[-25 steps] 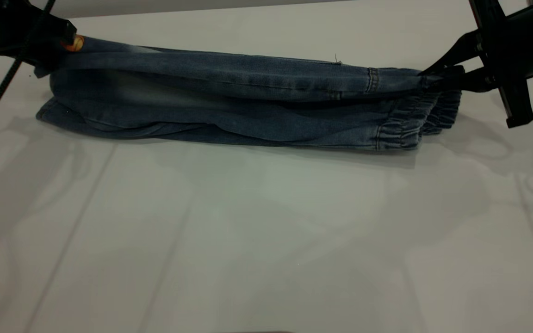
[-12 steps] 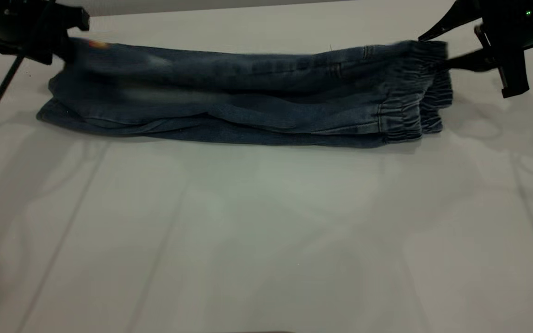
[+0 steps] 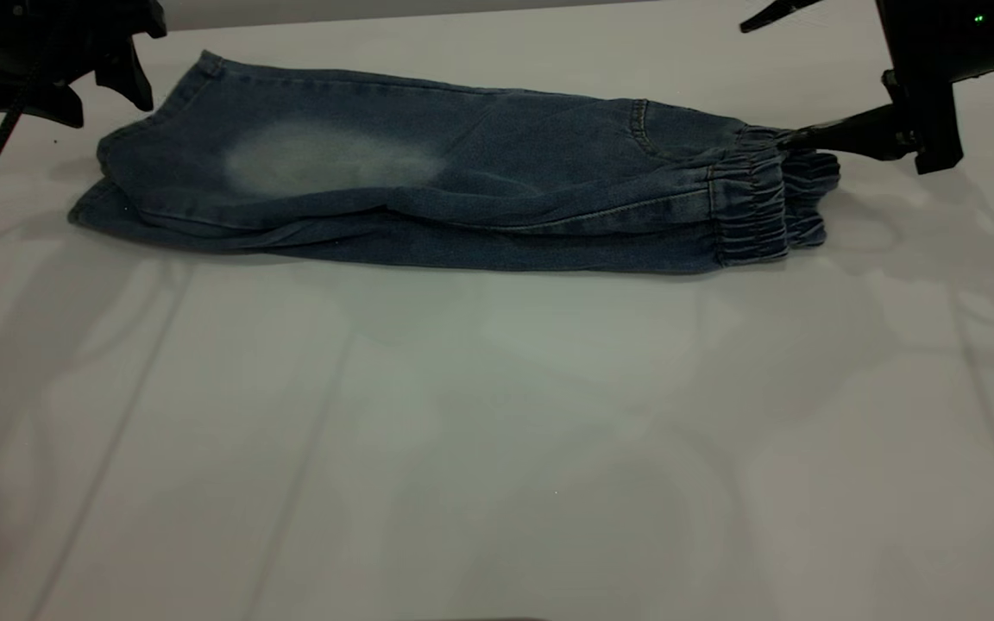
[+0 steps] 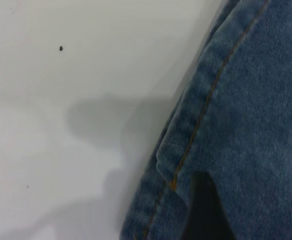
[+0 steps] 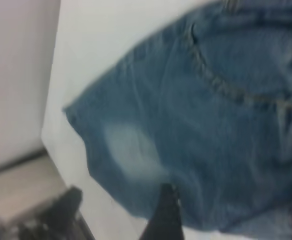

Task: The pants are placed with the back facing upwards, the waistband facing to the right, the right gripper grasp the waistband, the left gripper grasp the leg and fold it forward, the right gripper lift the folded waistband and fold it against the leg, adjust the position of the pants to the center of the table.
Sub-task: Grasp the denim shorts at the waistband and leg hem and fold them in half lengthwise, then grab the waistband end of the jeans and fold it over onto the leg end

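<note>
- The desk [image 3: 497, 448] fills the whole lower half of the exterior view, with nothing lying on that stretch.
- Beyond it, across the upper part of the frame, lie the pants [image 3: 454, 194], folded lengthwise into a long band; one leg rests on top of the other, the plain faded patch facing up, so the leg with the print is not visible now.
- The waistband [image 3: 764, 203] sits at the right end of the bundle, its gathers stacked in layers and a stitched pocket just left of it.
- I judge the first fold done, since both legs lie one over the other and flat on the desk.
- At upper right, the right gripper [image 3: 795, 78] has its fingers spread apart: the lower one [image 3: 833, 138] reaches to the top edge of the waistband, the upper one points away near the frame's top (whether the lower tip actually touches cloth I cannot tell).
- At upper left, the left gripper [image 3: 117, 73] hangs just beside the leg hem, clear of the denim; its fingers look parted and grip nothing.
- Left to do, by my reading: lift the waistband over to the leg end, then shift the bundle toward the desk's centre (it lies far back now).
</note>
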Controlling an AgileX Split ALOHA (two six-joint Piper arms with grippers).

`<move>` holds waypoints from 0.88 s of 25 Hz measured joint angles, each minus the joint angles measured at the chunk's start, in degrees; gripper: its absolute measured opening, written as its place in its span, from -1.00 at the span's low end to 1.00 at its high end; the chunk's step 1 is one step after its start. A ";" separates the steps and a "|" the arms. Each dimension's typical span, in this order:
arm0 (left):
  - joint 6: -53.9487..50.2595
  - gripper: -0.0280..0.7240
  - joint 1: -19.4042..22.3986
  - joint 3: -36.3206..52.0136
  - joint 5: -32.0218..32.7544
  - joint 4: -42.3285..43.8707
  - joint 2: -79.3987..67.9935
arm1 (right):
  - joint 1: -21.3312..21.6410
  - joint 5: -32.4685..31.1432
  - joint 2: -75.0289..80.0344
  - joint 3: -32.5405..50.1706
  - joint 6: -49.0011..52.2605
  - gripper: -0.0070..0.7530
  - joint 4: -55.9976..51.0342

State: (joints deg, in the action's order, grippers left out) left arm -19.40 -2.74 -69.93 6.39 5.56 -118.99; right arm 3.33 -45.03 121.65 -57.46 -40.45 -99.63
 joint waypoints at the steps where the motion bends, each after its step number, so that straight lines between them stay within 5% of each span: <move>1: 0.00 0.23 0.00 0.00 0.34 0.00 0.00 | 0.00 -0.50 0.00 0.00 0.52 0.55 4.10; 9: 0.00 0.23 0.00 0.00 0.43 0.00 0.02 | -2.61 -1.05 0.07 2.17 1.89 0.58 12.04; 22: 1.06 0.23 0.00 -0.14 2.54 0.05 0.06 | -4.47 5.05 6.85 1.15 -6.76 0.57 -3.69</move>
State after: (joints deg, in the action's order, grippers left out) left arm -18.34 -2.74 -70.07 8.92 5.61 -118.92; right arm -1.14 -39.98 128.51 -56.31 -47.22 -103.32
